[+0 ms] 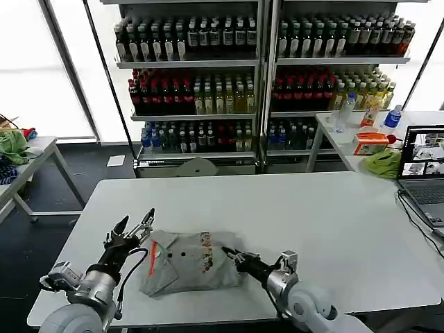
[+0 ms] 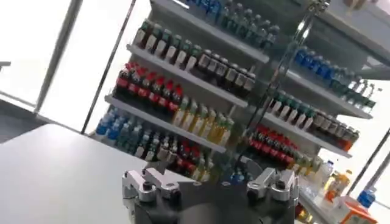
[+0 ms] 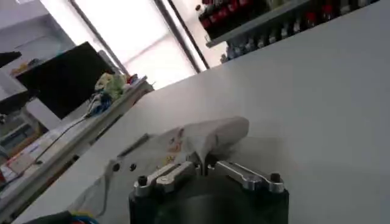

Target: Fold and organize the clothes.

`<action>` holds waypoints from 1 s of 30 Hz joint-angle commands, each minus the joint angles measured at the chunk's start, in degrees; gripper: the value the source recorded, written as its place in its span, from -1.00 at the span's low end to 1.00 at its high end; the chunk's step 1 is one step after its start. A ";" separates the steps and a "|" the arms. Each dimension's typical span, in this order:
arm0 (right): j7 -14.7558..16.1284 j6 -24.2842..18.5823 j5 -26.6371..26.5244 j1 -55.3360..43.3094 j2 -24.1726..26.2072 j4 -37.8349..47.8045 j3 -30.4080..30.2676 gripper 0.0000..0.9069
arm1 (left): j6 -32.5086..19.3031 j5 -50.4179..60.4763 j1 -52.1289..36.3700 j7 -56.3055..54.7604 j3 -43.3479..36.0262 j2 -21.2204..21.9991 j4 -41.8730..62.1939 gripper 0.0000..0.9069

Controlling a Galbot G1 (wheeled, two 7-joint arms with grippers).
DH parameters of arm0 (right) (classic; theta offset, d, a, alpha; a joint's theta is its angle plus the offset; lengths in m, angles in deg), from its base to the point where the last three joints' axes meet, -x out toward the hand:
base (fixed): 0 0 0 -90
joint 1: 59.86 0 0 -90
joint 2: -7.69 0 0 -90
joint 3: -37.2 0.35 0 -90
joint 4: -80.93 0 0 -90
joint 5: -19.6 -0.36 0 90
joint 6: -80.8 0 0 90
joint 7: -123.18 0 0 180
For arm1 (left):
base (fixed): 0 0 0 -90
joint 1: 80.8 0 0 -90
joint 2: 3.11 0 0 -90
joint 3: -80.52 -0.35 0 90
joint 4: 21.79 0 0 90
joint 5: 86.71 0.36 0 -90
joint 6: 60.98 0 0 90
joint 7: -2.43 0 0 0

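Gripping the near right edge of the grey shirt, the right gripper pinches its fabric with closed fingers. Just left of the shirt, on the white table, the left gripper hovers spread open, empty.

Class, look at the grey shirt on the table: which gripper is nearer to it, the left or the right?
Right. The right gripper sits at the shirt's right edge, fingertips touching the fabric. The left gripper hovers open, raised just off the shirt's left corner.
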 commanded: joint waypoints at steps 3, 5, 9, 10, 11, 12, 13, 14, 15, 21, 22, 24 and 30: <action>-0.48 -0.73 -0.03 5.98 8.54 -2.21 10.26 -1.00 | 0.92 -5.08 0.13 -0.96 0.79 -0.31 -0.55 1.00; -1.36 -0.20 -0.01 6.52 8.57 -2.25 11.44 -1.00 | 1.08 -5.40 0.00 -1.33 0.67 -0.37 -0.80 1.00; -1.97 -0.42 0.68 6.80 8.62 -1.03 12.78 1.00 | 1.09 -5.25 -0.34 -1.35 0.67 -0.23 -0.81 1.00; -2.49 -0.55 1.20 6.67 8.00 -0.77 12.90 1.00 | 1.08 -5.21 -0.58 -1.46 0.67 -0.13 -0.65 1.00; -2.77 -0.57 1.78 6.70 7.29 -0.93 13.23 1.00 | 1.09 -5.21 -0.81 -1.55 0.68 0.00 -0.54 1.00; -3.17 -0.57 2.18 6.73 6.62 -1.19 13.85 1.00 | 1.05 -5.15 -0.96 -1.64 0.74 0.08 -0.49 1.00; -3.70 -0.58 2.17 6.73 6.23 -1.54 14.38 1.00 | 1.06 -5.15 -1.02 -1.68 0.80 0.10 -0.50 1.00; -4.24 -0.75 2.22 6.60 6.00 -1.66 14.83 1.00 | 1.05 -5.15 -1.03 -1.63 0.91 0.08 -0.53 1.00; -4.64 -1.25 2.84 6.32 5.95 -1.61 15.06 1.00 | 1.03 -5.16 -0.98 -1.59 1.07 0.01 -0.55 1.00; -2.85 -1.53 9.18 6.88 7.80 -4.05 16.60 1.00 | 0.88 -5.02 -0.78 -1.24 2.04 0.38 -0.89 1.00; -2.83 -1.56 10.21 7.34 7.81 -4.97 17.21 1.00 | 0.85 -4.97 -0.72 -1.09 2.16 0.42 -0.94 1.00; -2.84 -2.88 14.97 9.40 7.53 -7.60 20.16 1.00 | 0.17 -0.56 -0.51 1.83 2.86 0.90 -0.81 1.00; 2.10 -9.19 25.58 16.33 6.93 -12.00 31.02 1.00 | -5.05 10.99 2.31 12.77 7.18 0.67 0.94 1.00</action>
